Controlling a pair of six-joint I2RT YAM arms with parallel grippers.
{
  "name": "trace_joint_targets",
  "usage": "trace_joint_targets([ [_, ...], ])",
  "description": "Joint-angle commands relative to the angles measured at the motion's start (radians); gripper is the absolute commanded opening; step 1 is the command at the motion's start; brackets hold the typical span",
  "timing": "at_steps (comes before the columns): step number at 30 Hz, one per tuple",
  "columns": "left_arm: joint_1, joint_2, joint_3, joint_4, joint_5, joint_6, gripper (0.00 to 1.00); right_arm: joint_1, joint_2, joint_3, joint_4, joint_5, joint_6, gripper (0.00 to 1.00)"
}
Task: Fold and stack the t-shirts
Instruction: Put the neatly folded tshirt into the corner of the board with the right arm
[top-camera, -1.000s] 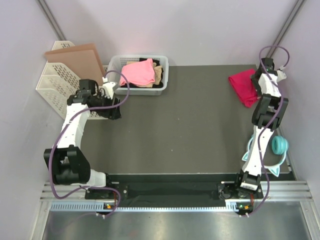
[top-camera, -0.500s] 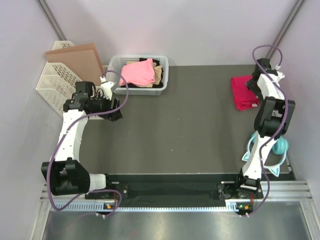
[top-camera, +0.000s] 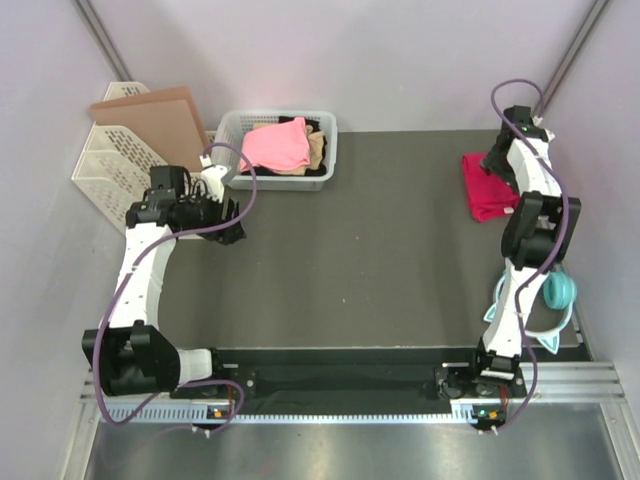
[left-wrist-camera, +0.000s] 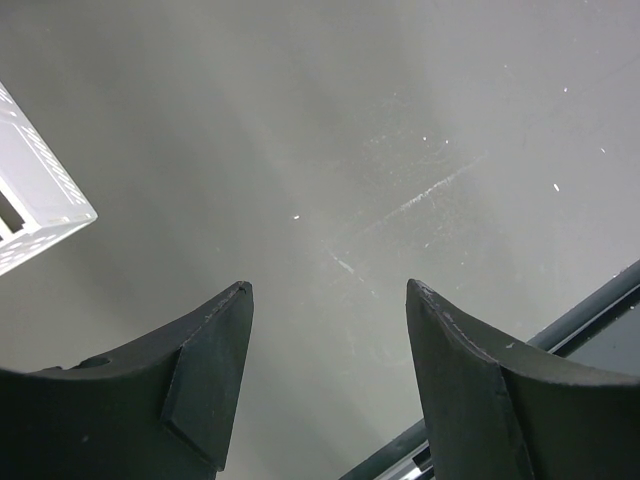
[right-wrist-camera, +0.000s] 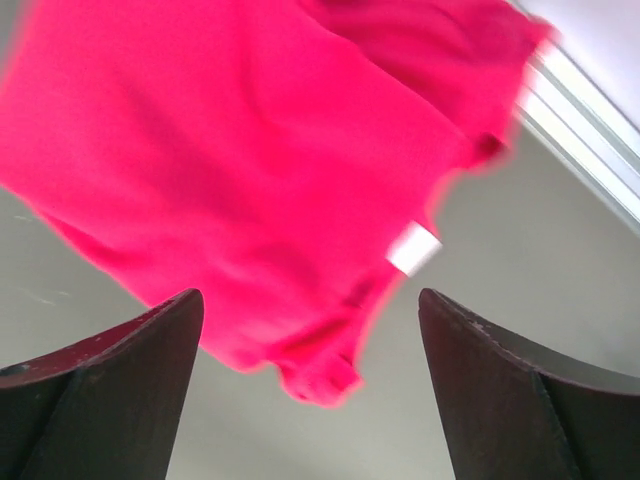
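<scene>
The crimson-magenta t-shirt (top-camera: 485, 188) lies folded on the dark table at the far right; it fills the right wrist view (right-wrist-camera: 240, 170), with a white tag showing. My right gripper (top-camera: 497, 160) hovers open above its far edge, empty (right-wrist-camera: 312, 305). A light pink t-shirt (top-camera: 275, 145), a tan one (top-camera: 316, 150) and a black one (top-camera: 318, 127) lie in the white mesh basket (top-camera: 232, 125) at the back. My left gripper (top-camera: 232, 218) is open and empty over bare table in front of the basket (left-wrist-camera: 330, 290).
A white perforated rack (top-camera: 105, 170) with a brown board (top-camera: 155, 115) stands at the far left. A corner of white mesh (left-wrist-camera: 35, 205) shows in the left wrist view. A pair of teal cat-ear headphones (top-camera: 558, 290) lies near the right edge. Walls close in on both sides.
My right gripper has risen a little, staying over the crimson shirt. My left arm has shifted only slightly, its gripper still in front of the basket.
</scene>
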Motion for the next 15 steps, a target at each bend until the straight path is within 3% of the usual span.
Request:
trace_joint_targets([
  [1, 0.008, 0.007, -0.019, 0.032, 0.014, -0.011, 0.68, 0.019, 0.102, 0.152, -0.052, -0.057, -0.069, 0.86],
  [15, 0.011, 0.056, 0.007, 0.049, 0.009, -0.029, 0.68, 0.018, 0.277, 0.192, -0.056, -0.153, -0.126, 0.85],
])
